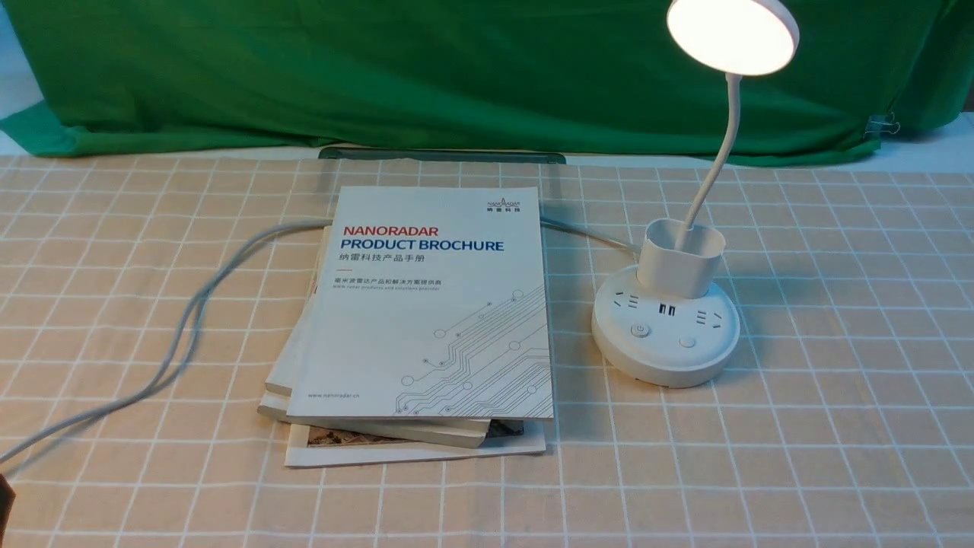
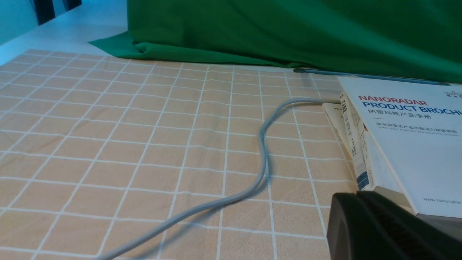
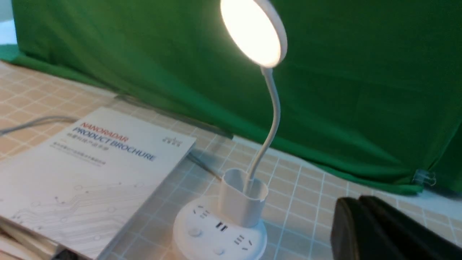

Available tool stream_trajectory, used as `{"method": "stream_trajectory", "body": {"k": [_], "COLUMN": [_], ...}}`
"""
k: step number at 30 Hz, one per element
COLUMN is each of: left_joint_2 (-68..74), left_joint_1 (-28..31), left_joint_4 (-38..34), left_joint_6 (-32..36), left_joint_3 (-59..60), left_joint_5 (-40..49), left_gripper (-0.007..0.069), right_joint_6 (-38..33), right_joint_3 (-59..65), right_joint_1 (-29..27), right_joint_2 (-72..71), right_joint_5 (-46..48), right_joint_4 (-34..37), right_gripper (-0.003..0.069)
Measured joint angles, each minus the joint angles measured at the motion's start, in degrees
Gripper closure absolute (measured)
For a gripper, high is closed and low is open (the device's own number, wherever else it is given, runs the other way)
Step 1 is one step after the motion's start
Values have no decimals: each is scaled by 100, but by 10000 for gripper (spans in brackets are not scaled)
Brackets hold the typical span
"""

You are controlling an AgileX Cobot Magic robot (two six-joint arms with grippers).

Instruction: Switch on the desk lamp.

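found the desk lamp (image 1: pixel 670 323) standing upright on the checked tablecloth (image 1: pixel 837 418), right of centre in the front view, just beside the right edge of a stack of books (image 1: pixel 380 438) and not touching it. recorded its round disc head (image 1: pixel 733 34) glowing bright, raised high against the green backdrop (image 1: pixel 380 68). traced the thin neck (image 1: pixel 715 152) curving down into the cup-shaped holder (image 1: pixel 679 262) at the rear of the round base (image 1: pixel 662 365). counted two buttons on the near side of the base, one with a power mark (image 1: pixel 640 330), one plain (image 1: pixel 688 342). noted sockets (image 1: pixel 711 320) and usb ports (image 1: pixel 668 310) between buttons and holder.

followed a grey cable (image 1: pixel 183 327) from behind the stack, looping across the left of the cloth toward the near left edge. logged a white product brochure (image 1: pixel 426 304) face up on top of the stack. noted a dark flat strip (image 1: pixel 441 155) at the foot of the backdrop behind the stack, and a binder clip (image 1: pixel 883 125) on the backdrop's hem at far right.

left gripper (image 2: pixel 357 196): seen in the left wrist view as a dark block, held up above the cloth short of the stack, with fingers pressed together and gripping nothing.

right gripper (image 3: pixel 361 202): seen in the right wrist view, raised well short of the lamp, with fingers likewise closed on nothing.
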Motion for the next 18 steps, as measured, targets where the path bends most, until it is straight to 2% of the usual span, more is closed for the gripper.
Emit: {"method": "stream_trajectory", "body": {"k": [8,11,15,16,18], "left_joint_2": [0,0,0,0,0], "left_joint_1": [0,0,0,0,0], "left_joint_4": [0,0,0,0,0], "left_joint_6": [0,0,0,0,0], "left_joint_3": [0,0,0,0,0], "left_joint_5": [0,0,0,0,0], "left_gripper": [603,603,603,603,603], "right_joint_6": [-52,-3,307,307,678], "right_joint_3": [1310,2035,2704,2704,3013], "right_joint_1": [-2,-222,-1161,-1216,-1916], "right_joint_2": [-979,-1377,-1749,-1749,-1905], "right_joint_5": [-1222,-1628,-1735,-1735,-1735], "right_joint_4": [0,0,-5,-5,-206], "right_gripper": [582,571,563,563,557]}}
